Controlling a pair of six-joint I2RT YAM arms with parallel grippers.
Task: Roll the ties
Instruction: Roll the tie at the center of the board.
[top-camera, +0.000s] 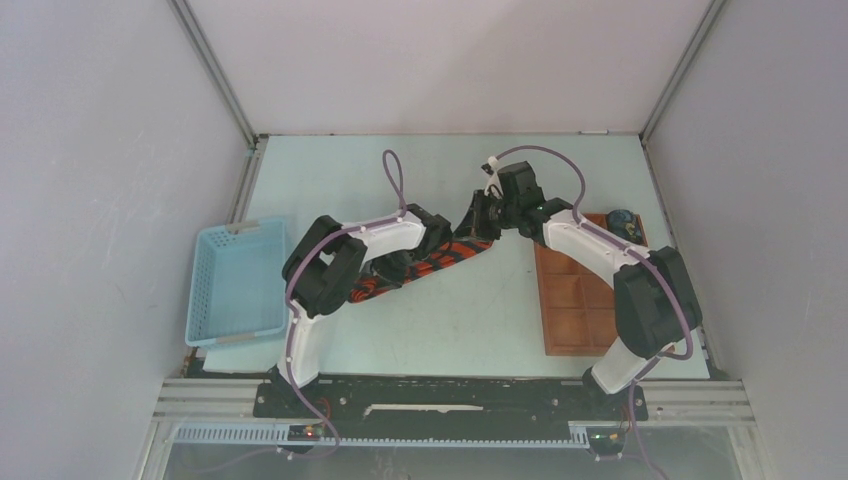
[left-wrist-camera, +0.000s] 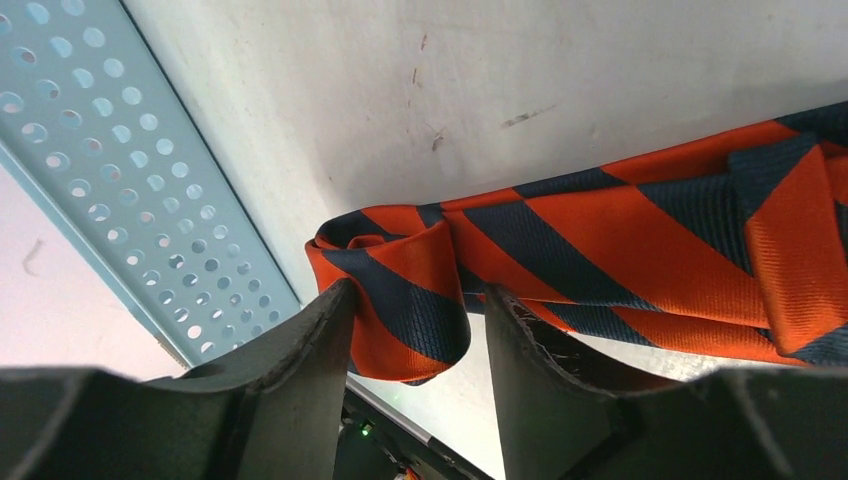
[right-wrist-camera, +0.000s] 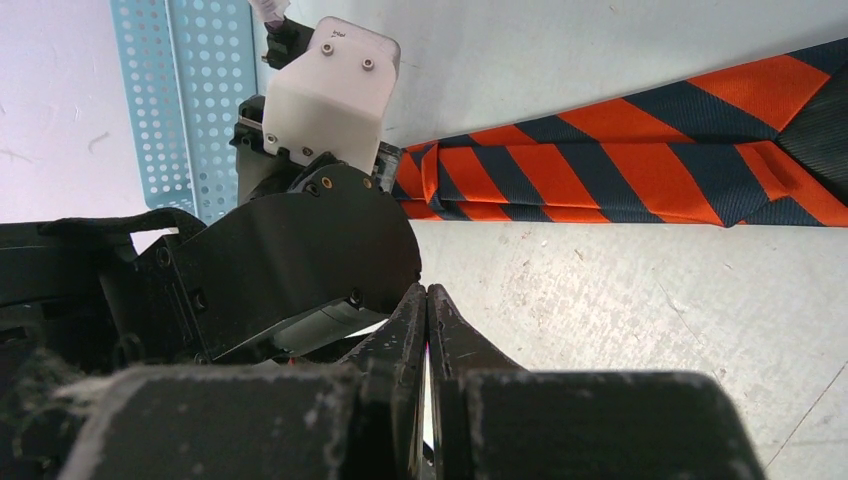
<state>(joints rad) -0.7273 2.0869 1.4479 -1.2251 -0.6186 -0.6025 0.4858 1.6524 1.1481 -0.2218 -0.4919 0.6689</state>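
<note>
The striped tie (top-camera: 440, 262) lies flat near the middle of the worktop, running diagonally from the left side up toward the back, with its narrow end already curled into a first small turn (left-wrist-camera: 400, 290). That little roll sits between the fingers of the left gripper (left-wrist-camera: 420, 330), which stand apart on either side of it, one finger touching the cloth on the left, the other just beside it on the right. It does not look clamped yet.

The right gripper (right-wrist-camera: 427, 330) has its fingers pressed together on nothing, and hovers well above the table near the tie's wider half, beside the left wrist.

To my eye the job here is to keep the roll tight and straight. The left fingers should pinch the curl across its full width, then turn it along the line of the tie so the edges stack evenly. The right arm would do well to press the flat length down, so the cloth does not drag.

The blue basket (top-camera: 238, 282) stands at the left edge, the brown tray (top-camera: 578, 300) at the right edge.
</note>
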